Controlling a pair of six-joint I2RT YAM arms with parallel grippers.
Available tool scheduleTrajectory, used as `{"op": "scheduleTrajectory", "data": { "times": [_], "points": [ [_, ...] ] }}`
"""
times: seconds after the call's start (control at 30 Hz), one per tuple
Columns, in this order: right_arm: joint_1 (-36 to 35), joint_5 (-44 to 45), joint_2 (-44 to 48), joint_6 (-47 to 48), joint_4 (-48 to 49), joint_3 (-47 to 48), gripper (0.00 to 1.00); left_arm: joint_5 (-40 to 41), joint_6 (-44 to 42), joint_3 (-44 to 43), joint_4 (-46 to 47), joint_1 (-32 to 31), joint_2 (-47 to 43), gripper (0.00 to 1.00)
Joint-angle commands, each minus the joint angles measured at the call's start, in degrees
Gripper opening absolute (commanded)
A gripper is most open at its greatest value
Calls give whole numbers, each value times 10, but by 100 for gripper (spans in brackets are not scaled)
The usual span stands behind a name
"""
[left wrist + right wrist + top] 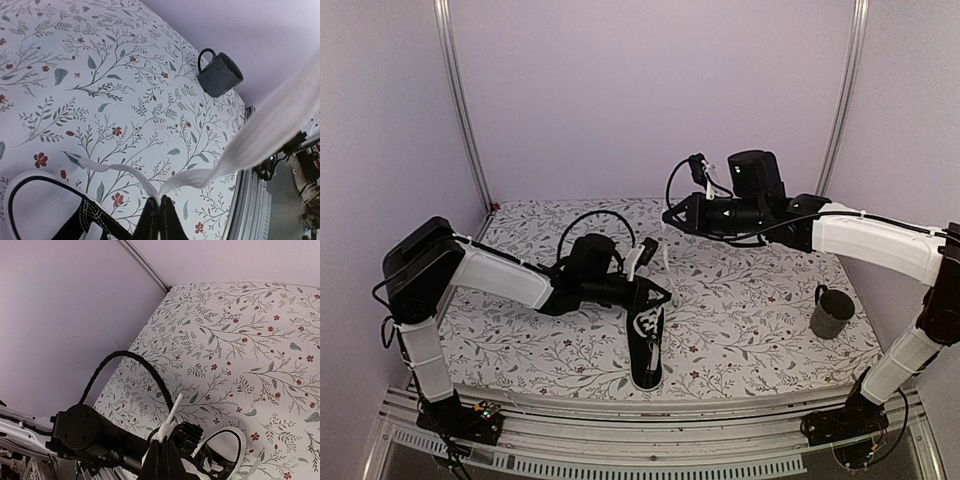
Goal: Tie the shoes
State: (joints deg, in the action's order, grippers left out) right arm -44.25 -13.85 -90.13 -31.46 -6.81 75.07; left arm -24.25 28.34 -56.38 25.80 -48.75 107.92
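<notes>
The black sneaker (647, 345) with white sole lies near the table's front edge, toe toward the back wall. My left gripper (665, 295) hovers just over its lace area, shut on a white lace (125, 172) that bends over the closed tips (159, 202). One part runs left to a loose end, the other runs up and right. My right gripper (667, 215) is raised behind the shoe, shut on the same lace, whose stiff end (172, 412) sticks out past the tips (162, 441). That lace (666, 255) hangs down toward the shoe (220, 455).
A dark grey mug (831, 312) stands at the right side of the floral tablecloth (750, 300), also in the left wrist view (220, 75). Lilac walls close the back and sides. The left arm's wrist and cable (85, 432) lie under the right gripper.
</notes>
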Motion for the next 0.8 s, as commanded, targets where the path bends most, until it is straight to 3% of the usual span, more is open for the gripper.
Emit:
{"op": "scheduleTrajectory", "data": {
  "times": [0.0, 0.27, 0.6, 0.63, 0.67, 0.7, 0.77],
  "points": [
    [-4, 18, -17, -11, 5, 18, 2, 16, 4, 28, 35, 5, -23, 0],
    [-4, 59, -104, -44, -18, 71, 2, 14, 17, 97, 98, 5, -65, 0],
    [-20, -39, -293, -34, -48, 250, 2, 11, 22, 111, 108, 6, -77, 0],
    [-21, -51, -306, -32, -50, 262, 7, 14, 25, 111, 108, 6, -78, 0],
    [-21, -57, -315, -30, -52, 270, 19, 16, 30, 112, 109, 6, -78, 0],
    [-21, -58, -321, -24, -55, 273, 38, 21, 34, 113, 111, 6, -79, 0],
    [-20, -43, -320, -13, -66, 274, 62, 28, 45, 117, 115, 5, -82, 0]
  ]
}}
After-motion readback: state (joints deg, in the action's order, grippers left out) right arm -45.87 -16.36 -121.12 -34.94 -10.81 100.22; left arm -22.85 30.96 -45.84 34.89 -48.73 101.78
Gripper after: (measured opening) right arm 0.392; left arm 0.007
